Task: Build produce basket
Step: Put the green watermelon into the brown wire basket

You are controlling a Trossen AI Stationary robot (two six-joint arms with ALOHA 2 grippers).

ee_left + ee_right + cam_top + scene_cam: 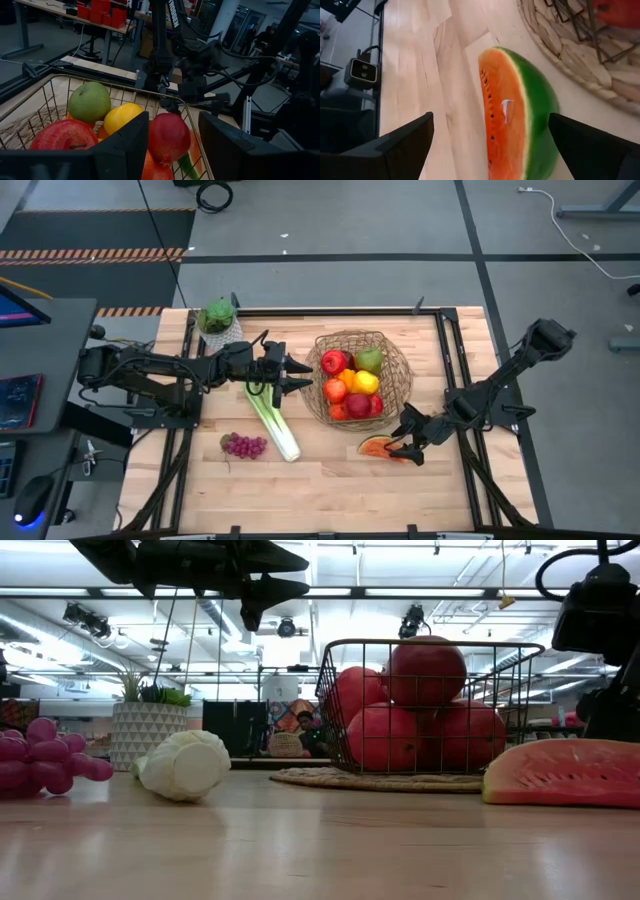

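Overhead, the high view looks straight down, taking in the whole table and both arms from well above. Down at table-top height, the low view faces level across the wood into the room behind, very near the leek and the watermelon slice. The left wrist view rides behind the left gripper, facing past its dark fingers into the basket just ahead, with the other arm farther off. The right wrist view looks down between the spread fingers of the right gripper, the slice filling the gap, close up. All four views share the basket.
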